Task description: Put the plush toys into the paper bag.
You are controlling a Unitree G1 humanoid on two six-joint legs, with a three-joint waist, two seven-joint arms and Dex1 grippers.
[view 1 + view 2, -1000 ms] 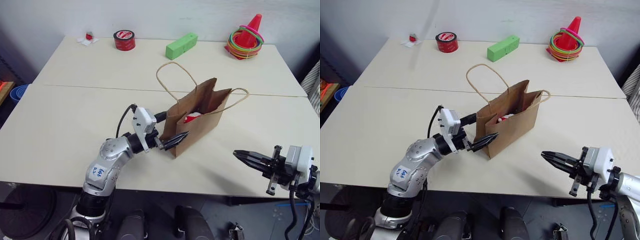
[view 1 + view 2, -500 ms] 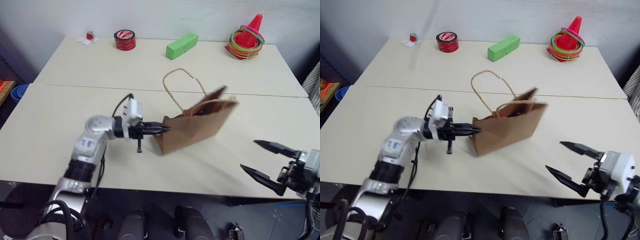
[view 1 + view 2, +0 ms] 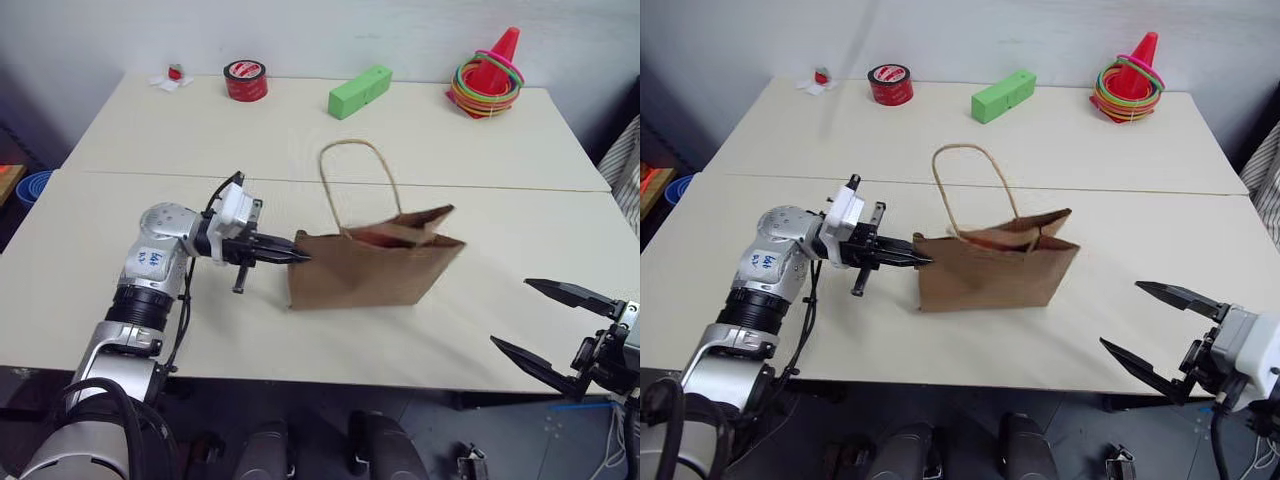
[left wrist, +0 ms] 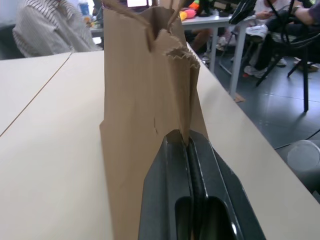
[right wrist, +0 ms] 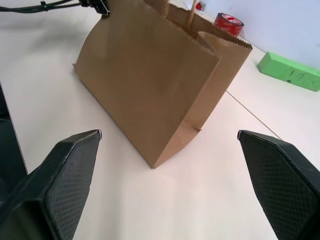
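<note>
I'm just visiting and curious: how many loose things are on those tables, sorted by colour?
Brown: 1, the paper bag
Red: 3, the tape roll, the cone, and a tiny red thing on white scraps
Green: 1, the block
Many-coloured: 1 stack of rings around the cone
Total: 6

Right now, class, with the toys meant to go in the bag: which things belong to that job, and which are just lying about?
Job in hand:
paper bag, its left edge pinched by the shut left gripper
open right gripper, holding nothing

Lying about, along the table's far edge:
red tape roll
green block
orange cone ringed with coloured hoops
</note>
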